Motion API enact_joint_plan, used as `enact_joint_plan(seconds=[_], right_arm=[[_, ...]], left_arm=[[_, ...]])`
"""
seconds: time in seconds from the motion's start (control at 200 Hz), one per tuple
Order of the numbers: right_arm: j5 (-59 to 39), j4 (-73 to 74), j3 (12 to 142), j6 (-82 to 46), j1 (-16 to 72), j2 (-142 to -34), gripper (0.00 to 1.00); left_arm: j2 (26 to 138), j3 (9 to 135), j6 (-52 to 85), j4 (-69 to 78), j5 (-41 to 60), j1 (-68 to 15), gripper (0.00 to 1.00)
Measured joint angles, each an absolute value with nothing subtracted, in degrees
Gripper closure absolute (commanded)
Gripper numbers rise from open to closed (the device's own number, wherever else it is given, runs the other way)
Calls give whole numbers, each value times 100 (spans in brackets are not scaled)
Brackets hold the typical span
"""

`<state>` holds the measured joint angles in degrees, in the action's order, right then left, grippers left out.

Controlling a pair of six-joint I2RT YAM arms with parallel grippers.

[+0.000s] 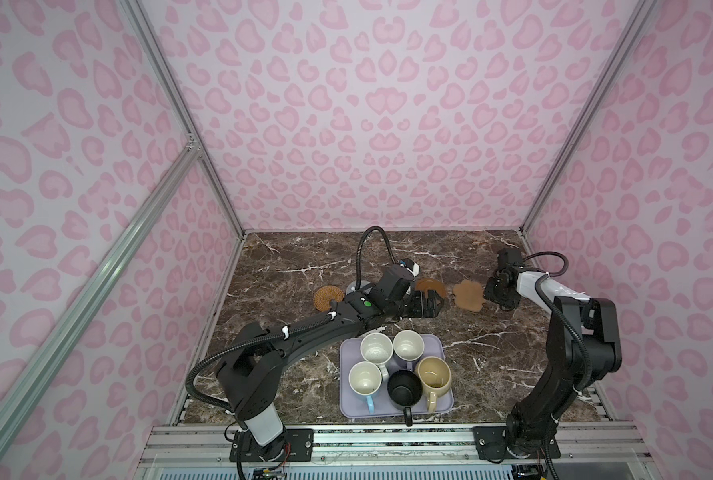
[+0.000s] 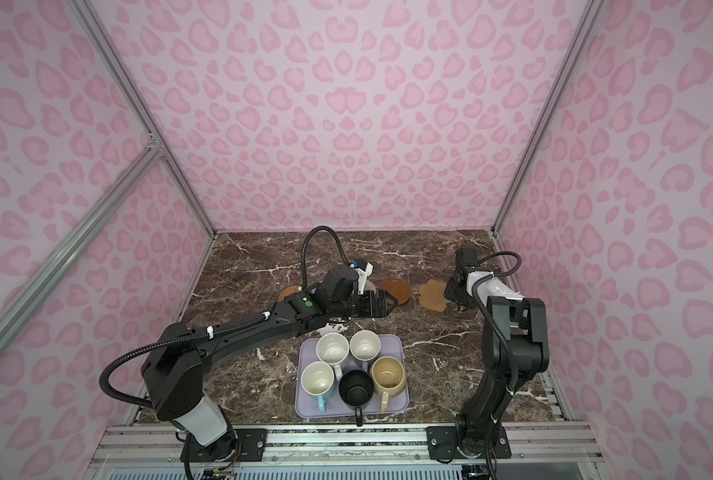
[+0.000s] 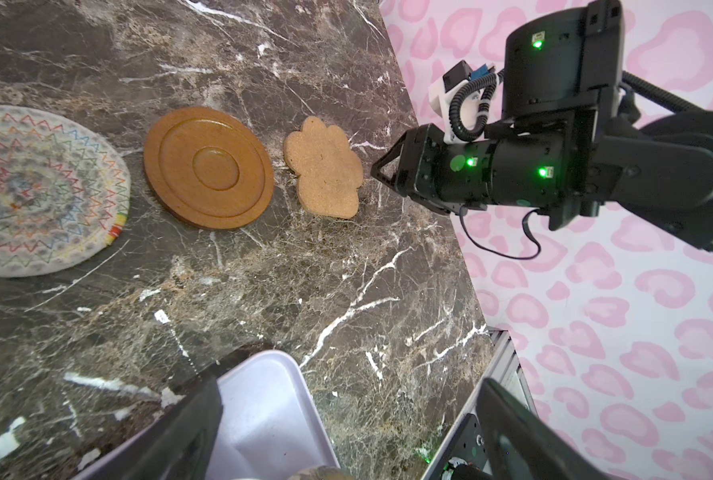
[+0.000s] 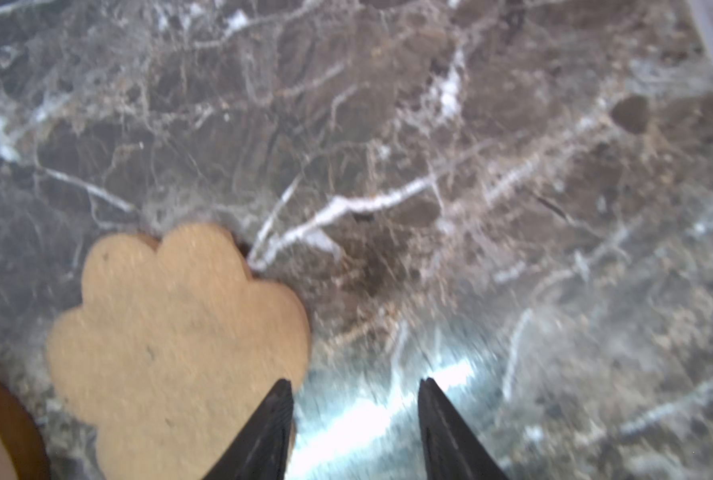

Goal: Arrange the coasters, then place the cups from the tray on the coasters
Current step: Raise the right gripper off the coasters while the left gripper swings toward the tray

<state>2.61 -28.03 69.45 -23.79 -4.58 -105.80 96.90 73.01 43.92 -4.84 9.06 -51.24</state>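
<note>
Four coasters lie in a row at the back in the top views: orange-tan woven [image 1: 328, 297], grey-blue [image 1: 352, 288] mostly under my left arm, brown wooden dish [image 1: 429, 286], tan paw [image 1: 469, 295]. The cream woven coaster [image 3: 34, 191] shows clearly only in the left wrist view. My left gripper [image 1: 437, 308] hovers open and empty in front of the dish. My right gripper [image 4: 355, 381] is open just right of the paw, one finger [image 4: 271, 419] over its edge, bare marble between the jaws. The tray [image 1: 348, 409] holds the white [image 1: 376, 348], lavender [image 1: 408, 345], light blue [image 1: 364, 378], black [image 1: 404, 390] and beige [image 1: 433, 374] cups.
The dark marble tabletop [image 1: 288, 266] is boxed in by pink patterned walls on three sides, and the right wall runs close behind the right arm. My left forearm [image 1: 305, 328] stretches diagonally over the table just behind the tray. A metal rail [image 1: 388, 432] lines the front edge.
</note>
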Motion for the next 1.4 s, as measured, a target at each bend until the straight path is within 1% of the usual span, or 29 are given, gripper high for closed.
enact_joint_plan(seconds=[0.395,0.875,1.005,1.09,1.185,1.295,1.35,1.4], right_arm=[[283,-2838,7905,-2338,-462,-11646,50],[139,-2576,7977,-2161,-384,-11743,50],[104,-2591,7983,-2141,-355,-11725,49],[71,-2738,7948,-2141,-340,-11598,44],[137,-2921,7894,-2141,-333,-11205,38],[169,-2969,7756,-2134,-283,-10486,24],[237,-3013,7585,-2121,-202,-9985,16],[202,-3089,7424,-2088,-80,-9485,11]], left_arm=[[9826,7568,4388,-515,919,-5124,3],[9841,7594,4388,-598,921,-5129,3],[9701,7550,4351,-694,915,-5127,3],[9435,7485,4294,-823,843,-5122,3],[8938,7397,4178,-1037,666,-5109,3],[8379,7314,4032,-1271,506,-5083,3],[8117,7249,3983,-1441,451,-5059,3],[7915,7183,3935,-1597,451,-5048,3]])
